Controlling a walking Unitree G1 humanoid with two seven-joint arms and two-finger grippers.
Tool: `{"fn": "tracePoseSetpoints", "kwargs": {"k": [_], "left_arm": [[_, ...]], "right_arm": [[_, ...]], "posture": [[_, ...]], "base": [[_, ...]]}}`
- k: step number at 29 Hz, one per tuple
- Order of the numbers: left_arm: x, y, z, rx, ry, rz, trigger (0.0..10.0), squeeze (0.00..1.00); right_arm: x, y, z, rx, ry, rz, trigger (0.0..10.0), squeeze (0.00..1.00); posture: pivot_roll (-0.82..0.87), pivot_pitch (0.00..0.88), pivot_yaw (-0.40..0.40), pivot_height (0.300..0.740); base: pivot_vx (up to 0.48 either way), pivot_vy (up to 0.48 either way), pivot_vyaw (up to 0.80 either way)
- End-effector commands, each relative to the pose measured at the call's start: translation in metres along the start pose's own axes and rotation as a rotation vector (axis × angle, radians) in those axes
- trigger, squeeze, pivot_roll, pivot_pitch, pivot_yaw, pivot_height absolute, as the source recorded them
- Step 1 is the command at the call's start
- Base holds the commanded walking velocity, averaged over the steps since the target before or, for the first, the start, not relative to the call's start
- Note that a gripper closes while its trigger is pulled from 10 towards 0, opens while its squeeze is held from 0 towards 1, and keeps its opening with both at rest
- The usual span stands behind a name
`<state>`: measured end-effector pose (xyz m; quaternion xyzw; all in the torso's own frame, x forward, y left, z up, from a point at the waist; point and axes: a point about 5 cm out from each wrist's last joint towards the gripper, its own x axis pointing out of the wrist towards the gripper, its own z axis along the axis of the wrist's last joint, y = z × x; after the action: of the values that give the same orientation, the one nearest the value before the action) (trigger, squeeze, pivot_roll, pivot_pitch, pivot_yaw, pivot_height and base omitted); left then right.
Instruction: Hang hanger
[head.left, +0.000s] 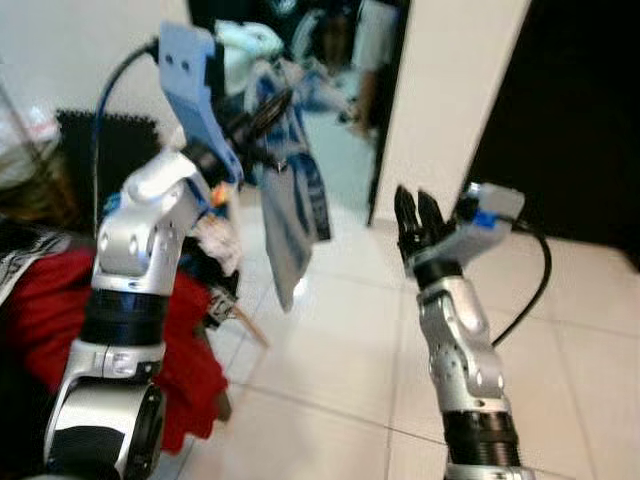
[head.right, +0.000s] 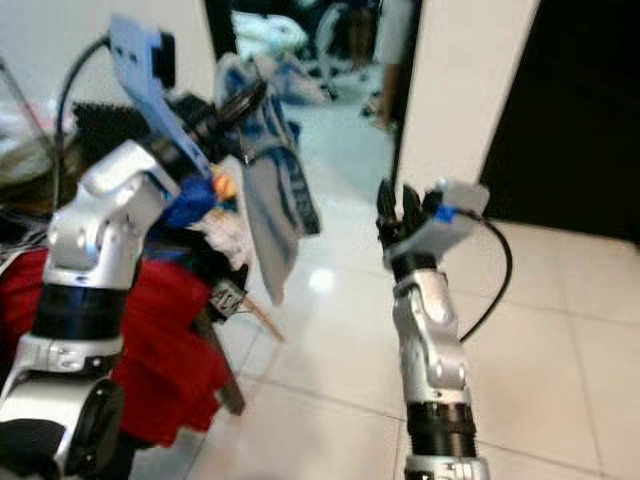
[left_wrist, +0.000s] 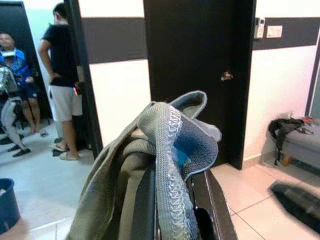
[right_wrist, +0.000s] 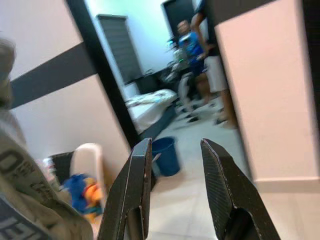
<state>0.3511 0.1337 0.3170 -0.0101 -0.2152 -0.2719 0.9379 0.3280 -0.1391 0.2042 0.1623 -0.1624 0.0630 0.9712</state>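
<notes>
The left gripper (head.left: 250, 125) is raised high at about eleven o'clock in the head views, its fingers clamped on a blue-and-white garment (head.left: 290, 215) that droops in loose folds below it. In the left wrist view the cloth (left_wrist: 165, 150) lies bunched over the black fingers (left_wrist: 215, 200). The hanger itself may be buried inside the fabric; the blur leaves that unclear. The right gripper (head.left: 418, 222) is held up at about two o'clock, empty, its jaws parted a little. The load looks light, soft and floppy, likely to swing and slide, so the firm hold belongs on the stiff hook or shoulder, not loose cloth. A red cloth (head.left: 60, 310) lies at eight o'clock.
</notes>
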Motion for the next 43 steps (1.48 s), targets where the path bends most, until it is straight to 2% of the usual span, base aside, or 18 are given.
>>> {"fn": "tracePoseSetpoints", "kwargs": {"k": [1, 2, 3, 4, 5, 6, 7, 9, 11, 12, 14, 15, 17, 23, 28, 29, 32, 43], "left_arm": [[-0.010, 0.009, -0.016, 0.013, 0.081, 0.071, 10.0, 0.00], [-0.010, 0.009, -0.016, 0.013, 0.081, 0.071, 10.0, 0.00], [-0.023, 0.016, -0.037, -0.004, 0.181, 0.171, 10.0, 0.00], [-0.023, 0.016, -0.037, -0.004, 0.181, 0.171, 10.0, 0.00], [-0.040, 0.021, -0.062, -0.034, 0.295, 0.258, 10.0, 0.00], [-0.040, 0.021, -0.062, -0.034, 0.295, 0.258, 10.0, 0.00], [-0.056, 0.022, -0.081, -0.058, 0.379, 0.315, 10.0, 0.00], [-0.056, 0.022, -0.081, -0.058, 0.379, 0.315, 10.0, 0.00], [-0.092, 0.016, -0.117, -0.126, 0.539, 0.404, 10.0, 0.00], [-0.092, 0.016, -0.117, -0.126, 0.539, 0.404, 10.0, 0.00], [-0.116, 0.010, -0.135, -0.159, 0.621, 0.490, 10.0, 0.00], [-0.116, 0.010, -0.135, -0.159, 0.621, 0.490, 10.0, 0.00], [-0.127, 0.007, -0.145, -0.144, 0.665, 0.545, 10.0, 0.00], [-0.133, 0.002, -0.152, -0.129, 0.691, 0.617, 10.0, 0.00], [-0.131, -0.007, -0.151, -0.136, 0.687, 0.611, 10.0, 0.00], [-0.130, -0.008, -0.151, -0.117, 0.680, 0.606, 10.0, 0.00], [-0.129, -0.012, -0.150, -0.100, 0.674, 0.585, 10.0, 0.00], [-0.126, -0.016, -0.151, -0.118, 0.676, 0.567, 10.0, 0.00]], "right_arm": [[-0.004, 0.005, -0.019, -0.010, 0.096, 0.019, 10.0, 0.00], [-0.004, 0.005, -0.019, -0.010, 0.096, 0.019, 10.0, 0.00], [-0.007, 0.006, -0.031, -0.027, 0.162, 0.029, 10.0, 0.00], [-0.007, 0.006, -0.031, -0.027, 0.162, 0.029, 10.0, 0.00], [-0.011, 0.006, -0.042, -0.045, 0.224, 0.038, 10.0, 0.00], [-0.011, 0.006, -0.042, -0.045, 0.224, 0.038, 10.0, 0.00], [-0.014, 0.007, -0.050, -0.060, 0.271, 0.048, 10.0, 0.00], [-0.014, 0.007, -0.050, -0.060, 0.271, 0.048, 10.0, 0.00], [-0.023, 0.007, -0.065, -0.122, 0.365, 0.098, 10.0, 0.00], [-0.023, 0.007, -0.065, -0.122, 0.365, 0.098, 10.0, 0.00], [-0.029, 0.006, -0.077, -0.155, 0.433, 0.142, 10.0, 0.00], [-0.029, 0.006, -0.077, -0.155, 0.433, 0.142, 10.0, 0.00], [-0.031, 0.006, -0.084, -0.165, 0.465, 0.165, 10.0, 0.00], [-0.030, 0.014, -0.092, -0.170, 0.493, 0.192, 10.0, 0.00], [-0.033, 0.014, -0.095, -0.165, 0.510, 0.194, 10.0, 0.00], [-0.034, 0.014, -0.096, -0.167, 0.516, 0.197, 10.0, 0.00], [-0.036, 0.014, -0.097, -0.158, 0.516, 0.203, 10.0, 0.00], [-0.038, 0.014, -0.102, -0.150, 0.536, 0.208, 10.0, 0.00]], "posture": [[0.07, 0.007, -0.002, 0.740], [0.07, 0.007, -0.002, 0.740], [0.07, 0.003, -0.004, 0.740], [0.07, 0.003, -0.004, 0.740], [0.06, 0.000, -0.006, 0.740], [0.06, 0.000, -0.006, 0.740], [0.06, 0.000, -0.013, 0.740], [0.06, 0.000, -0.013, 0.740], [0.06, 0.000, -0.045, 0.740], [0.06, 0.000, -0.045, 0.740], [0.07, 0.000, -0.069, 0.740], [0.07, 0.000, -0.069, 0.740], [0.08, 0.000, -0.080, 0.740], [0.08, 0.000, -0.079, 0.740], [0.08, 0.000, -0.069, 0.740], [0.07, 0.000, -0.065, 0.740], [0.07, 0.000, -0.059, 0.740], [0.07, 0.000, -0.055, 0.740]], "base": [[0.000, 0.000, -0.80], [0.000, 0.000, -0.80], [0.000, 0.000, -0.80], [0.000, 0.000, -0.80], [0.000, 0.000, -0.80], [0.000, 0.000, -0.80], [0.000, 0.000, -0.80], [0.000, 0.000, -0.80], [0.000, 0.000, -0.80], [0.000, 0.000, -0.80], [0.000, 0.000, -0.80], [0.000, 0.000, -0.80], [0.000, 0.000, -0.80], [0.000, 0.000, -0.80], [0.000, 0.000, -0.80], [0.000, 0.000, -0.42], [0.000, 0.000, 0.00], [0.000, 0.000, 0.00]]}}
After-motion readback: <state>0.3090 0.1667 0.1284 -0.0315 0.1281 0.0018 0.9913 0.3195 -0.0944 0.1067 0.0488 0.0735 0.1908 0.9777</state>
